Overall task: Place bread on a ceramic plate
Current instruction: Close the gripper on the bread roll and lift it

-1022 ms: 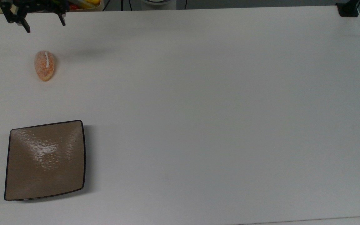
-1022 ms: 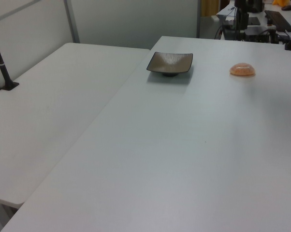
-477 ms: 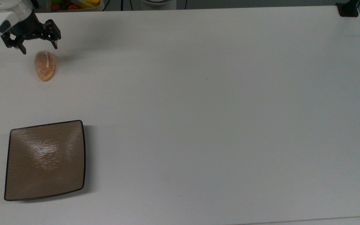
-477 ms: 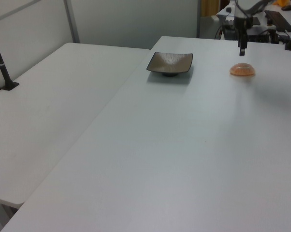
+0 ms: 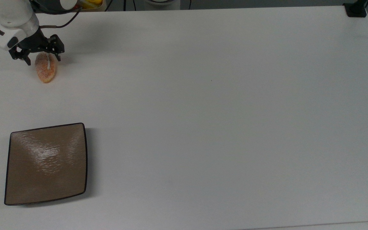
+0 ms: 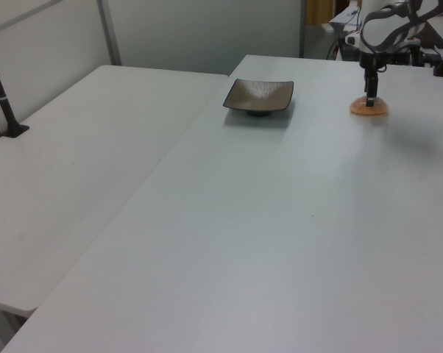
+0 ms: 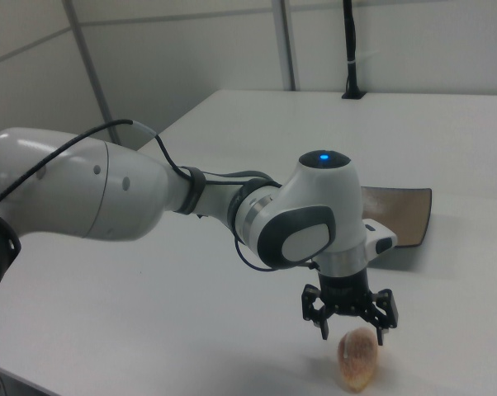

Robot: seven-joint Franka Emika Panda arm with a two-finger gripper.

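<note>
The bread (image 5: 46, 72), a small orange-tan bun with a white stripe, lies on the white table at the top view's upper left. My gripper (image 5: 43, 60) is open and hangs low over the bun's far end, one finger on each side, with nothing gripped. In the left view the gripper (image 6: 370, 95) stands right above the bread (image 6: 369, 109). The right view has the gripper (image 7: 352, 336) straddling the top of the bread (image 7: 356, 363). The square tan-brown ceramic plate (image 5: 46, 163) sits bare at the top view's lower left, also seen as the plate (image 6: 259, 95) and the plate (image 7: 397, 216).
A black clamp post (image 5: 356, 9) stands at the top view's upper right table corner. A container of colourful items (image 5: 88, 3) sits past the table's far edge. In the left view a second white table (image 6: 74, 162) adjoins, with a black post (image 6: 4, 103).
The gripper has come down from the top view's upper edge to the bread, and its open fingers now flank the bun. Bread and plate have not moved.
</note>
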